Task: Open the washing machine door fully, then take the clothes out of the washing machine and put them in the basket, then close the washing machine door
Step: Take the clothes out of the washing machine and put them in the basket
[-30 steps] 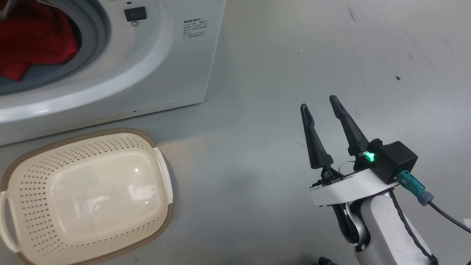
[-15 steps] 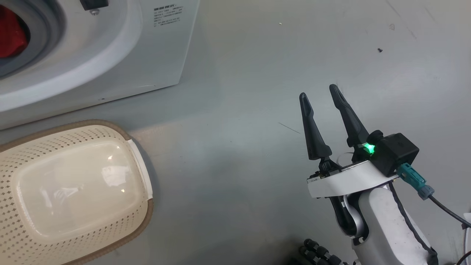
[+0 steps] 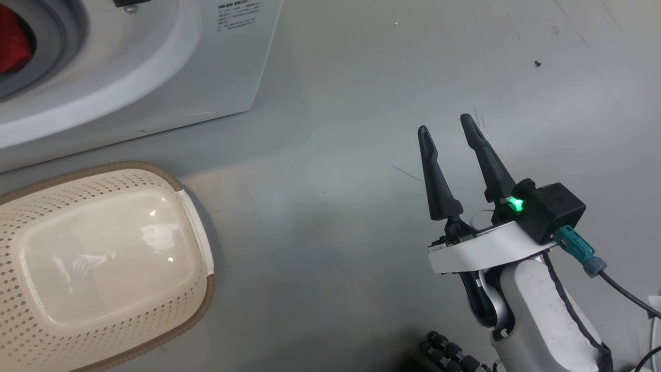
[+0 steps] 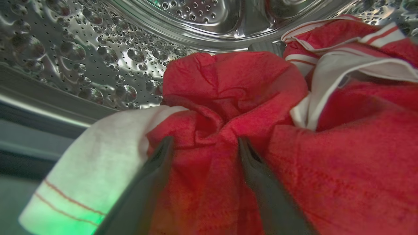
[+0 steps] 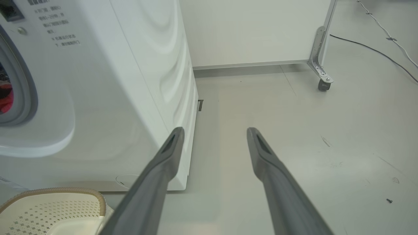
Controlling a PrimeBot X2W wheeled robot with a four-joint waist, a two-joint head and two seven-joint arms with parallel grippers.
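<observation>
head view: right hand [image 3: 445,124] at lower right of frame, fingers spread wide, nothing btwn them, hovering over bare grey floor [image 3: 335,206]. washing machine [image 3: 155,77] fills upper left, white front w/ printed text. a bit of the red clothes [image 3: 10,46] shows inside its grey gasket [image 3: 57,51] at far left edge. basket [image 3: 206,289] at lower left, on the floor just in front of the machine, nothing in it, partly cut off by frame edge.

left wrist view: left hand [image 4: 205,141] is inside the steel drum [image 4: 98,49], fingers wide apart & pushed into the clothes [image 4: 228,85]; a bunched red fold sits btwn the fingers, not pinched. white trim w/ red stripes lies at lower left, more striped trim at upper right.

right wrist view: right hand [image 5: 214,130] open wide, holding nothing, pointing along the floor past the machine's corner. washing machine [image 5: 114,98] takes the left half, red clothes [image 5: 5,98] just visible at left edge. basket rim [image 5: 65,191] at bottom left. a caster [image 5: 323,85] & a cable [image 5: 375,49] at upper right.
</observation>
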